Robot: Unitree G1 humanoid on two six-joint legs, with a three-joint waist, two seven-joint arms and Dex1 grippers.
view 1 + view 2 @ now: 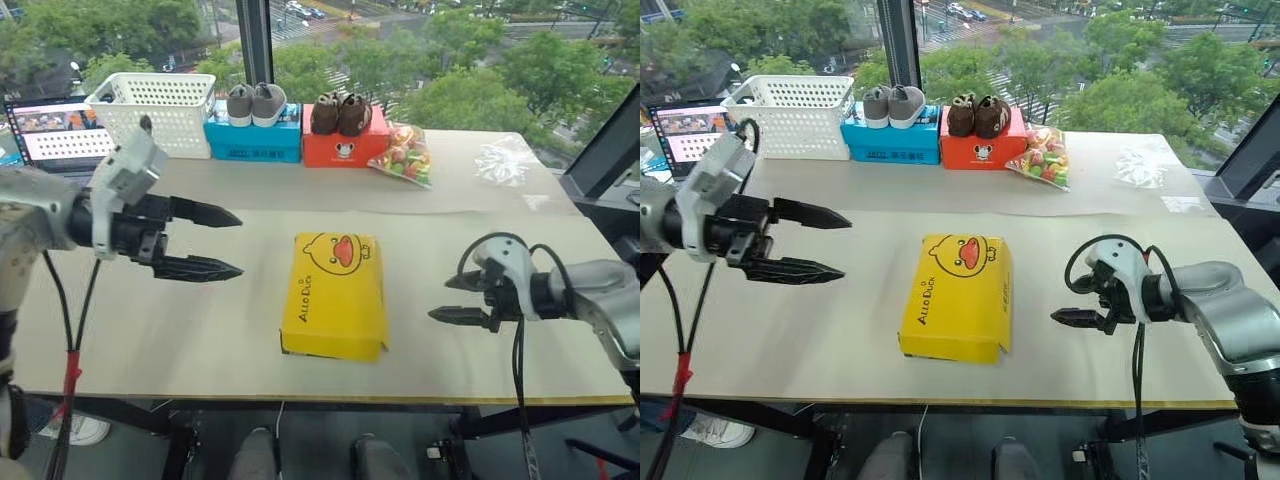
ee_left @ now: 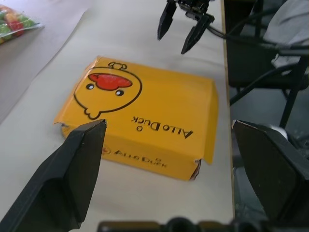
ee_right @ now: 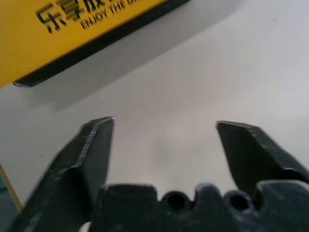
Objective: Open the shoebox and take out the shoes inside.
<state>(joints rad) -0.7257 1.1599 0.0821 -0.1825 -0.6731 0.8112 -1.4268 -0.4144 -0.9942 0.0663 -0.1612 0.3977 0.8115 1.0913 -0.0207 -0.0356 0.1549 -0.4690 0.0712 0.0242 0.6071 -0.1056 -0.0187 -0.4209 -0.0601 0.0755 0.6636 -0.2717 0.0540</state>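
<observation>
Tabletop (image 1: 150, 330): shoebox (image 1: 335, 295) between hands.

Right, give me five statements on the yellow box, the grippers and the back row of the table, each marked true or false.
1. The shoebox lies closed on the table. True.
2. The left gripper grips the lid. False: it is open, off the box.
3. The right gripper is open and empty. True.
4. The grey shoes sit on the red-orange box. False: they sit on the blue box.
5. The white basket stands beside the blue box. True.
</observation>
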